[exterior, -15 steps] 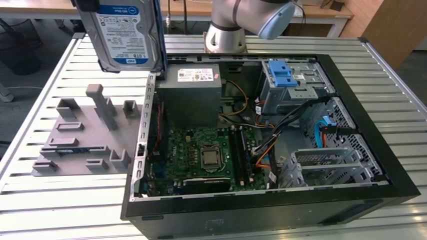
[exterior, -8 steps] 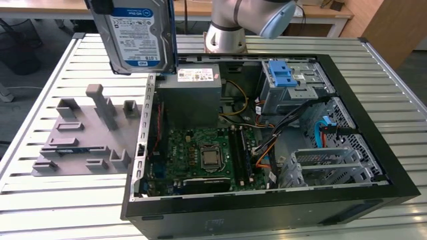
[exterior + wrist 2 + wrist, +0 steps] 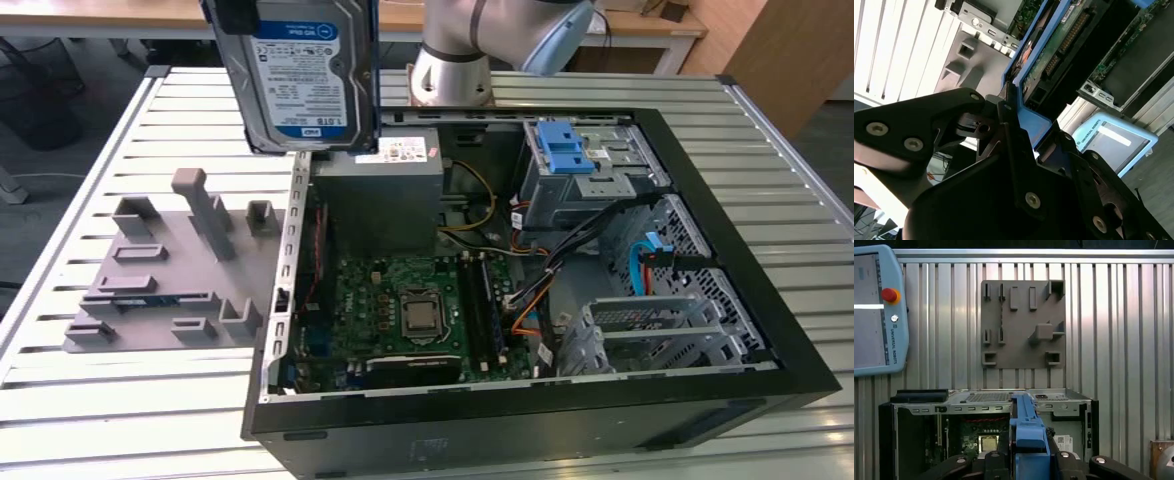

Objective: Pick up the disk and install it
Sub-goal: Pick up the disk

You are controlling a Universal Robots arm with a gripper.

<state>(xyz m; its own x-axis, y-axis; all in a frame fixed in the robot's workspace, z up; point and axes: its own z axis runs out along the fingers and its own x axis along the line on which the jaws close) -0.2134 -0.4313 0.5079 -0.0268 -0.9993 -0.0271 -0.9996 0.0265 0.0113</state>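
Observation:
The disk [image 3: 304,75], a silver drive with a white-and-blue label, hangs upright high above the table at the exterior view's upper left, over the back left corner of the open computer case [image 3: 747,200]. In the first wrist view my gripper [image 3: 1029,460] is shut on the disk's blue side rail [image 3: 1026,427], with black fingers [image 3: 1066,460] on either side of it. The second wrist view shows the same rail [image 3: 1029,117] clamped and the drive's green circuit board [image 3: 1064,30] beyond it.
A grey fixture plate [image 3: 160,280] with posts and slots lies to the exterior view's left of the case. Inside the case are the motherboard [image 3: 414,310], a grey power-supply box [image 3: 380,180] and a blue latch on a metal cage [image 3: 567,150]. A teach pendant [image 3: 874,310] lies on the slatted table.

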